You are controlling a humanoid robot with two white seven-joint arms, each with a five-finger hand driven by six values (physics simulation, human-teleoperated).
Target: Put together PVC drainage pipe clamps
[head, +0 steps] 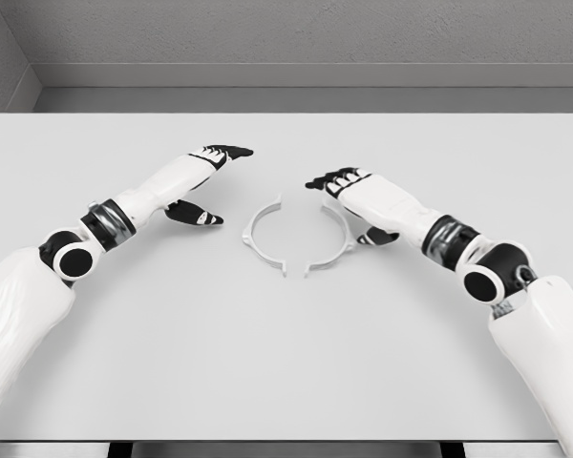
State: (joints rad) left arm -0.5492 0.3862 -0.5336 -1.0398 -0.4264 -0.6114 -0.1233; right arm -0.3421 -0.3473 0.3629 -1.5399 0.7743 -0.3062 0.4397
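While clamp halves lie between, both robot hands open.

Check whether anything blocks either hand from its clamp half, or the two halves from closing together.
Nothing visible does. Bare table lies between the left hand and the left clamp half; the right hand partly covers the right clamp half.

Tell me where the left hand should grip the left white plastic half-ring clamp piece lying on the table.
Probably at the middle of the arc of the left white plastic half-ring, coming from its outer left side. It lies flat with its tabbed ends facing the right half-ring, and the open left hand is already beside that outer curve.
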